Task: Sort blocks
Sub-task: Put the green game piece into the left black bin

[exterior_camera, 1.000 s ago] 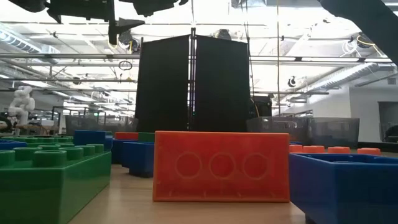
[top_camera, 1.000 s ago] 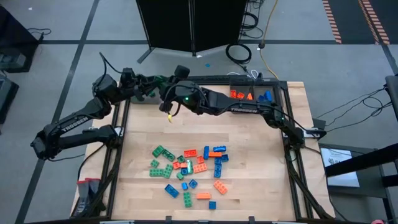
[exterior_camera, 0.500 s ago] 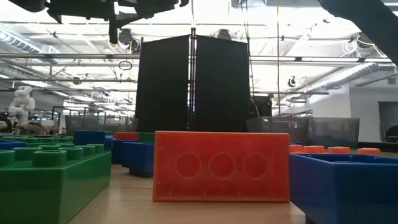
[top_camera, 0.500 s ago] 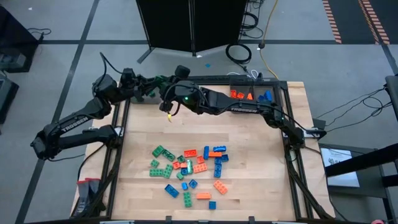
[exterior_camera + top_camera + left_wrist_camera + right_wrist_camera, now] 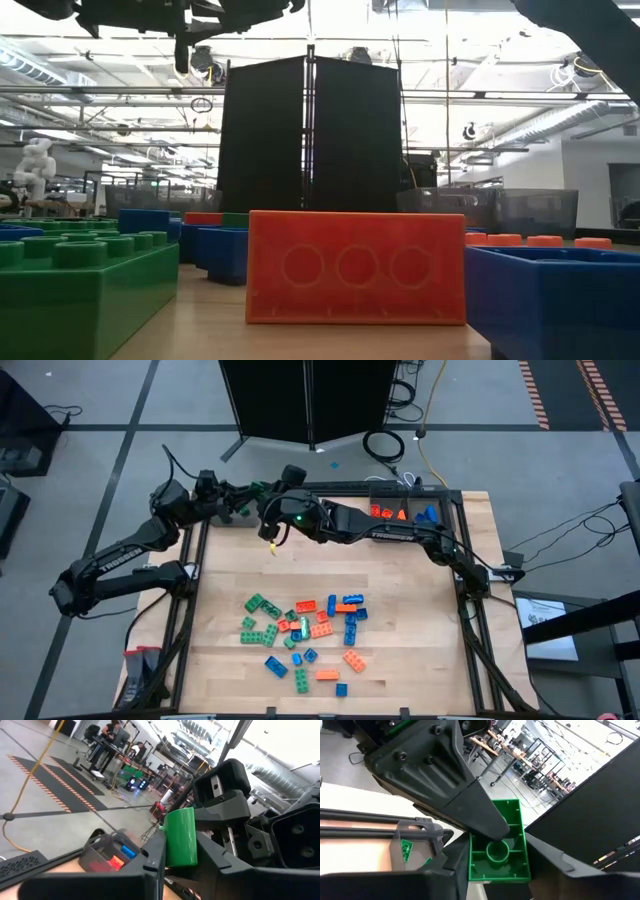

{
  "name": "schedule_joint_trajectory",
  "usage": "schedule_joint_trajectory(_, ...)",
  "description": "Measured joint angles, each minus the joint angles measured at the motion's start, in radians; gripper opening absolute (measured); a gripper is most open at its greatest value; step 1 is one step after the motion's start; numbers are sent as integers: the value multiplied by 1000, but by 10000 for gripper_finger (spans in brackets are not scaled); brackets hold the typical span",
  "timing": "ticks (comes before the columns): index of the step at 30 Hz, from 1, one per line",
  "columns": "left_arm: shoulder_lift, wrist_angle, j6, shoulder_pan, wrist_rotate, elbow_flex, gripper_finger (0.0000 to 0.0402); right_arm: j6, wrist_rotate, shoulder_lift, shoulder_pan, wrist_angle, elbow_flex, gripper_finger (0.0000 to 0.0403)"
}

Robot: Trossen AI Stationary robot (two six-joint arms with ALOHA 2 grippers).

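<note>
Closing since earlier, left claw (image 5: 175, 855) grips green block (image 5: 180, 837) (right claw (image 5: 495, 865) holds it too).

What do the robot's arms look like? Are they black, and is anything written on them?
Yes, both arms are dark, nearly black, built from chunky jointed links. The left arm and right arm each carry white lettering along one link, and a green light glows near the right arm's wrist. Thin black cables loop off the left arm. The fingers are flat, angular dark plastic with visible screw heads.
</note>
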Motion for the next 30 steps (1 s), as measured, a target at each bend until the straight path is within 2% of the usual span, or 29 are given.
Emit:
schedule_joint_trajectory(5,0,7,4,1,-11,0,63,-3,-7,0,2,-11,0,261)
schedule_joint_trajectory(9,-1,7,19,1,-46,0,63,-11,39,0,4,-54,0,301)
schedule_joint_trajectory(12,-1,-8,63,2,-102,0,63,-12,104,0,4,-139,0,307)
schedule_joint_trajectory(14,-2,-61,111,4,-177,0,63,0,131,0,-2,-212,0,304)
schedule_joint_trajectory(20,25,-363,290,32,-523,0,63,118,132,-6,-24,-387,0,290)
schedule_joint_trajectory(23,77,-474,327,57,-650,0,63,146,131,-11,-21,-413,0,288)
schedule_joint_trajectory(30,268,-441,397,136,-676,-26,63,165,130,-11,-19,-437,0,288)
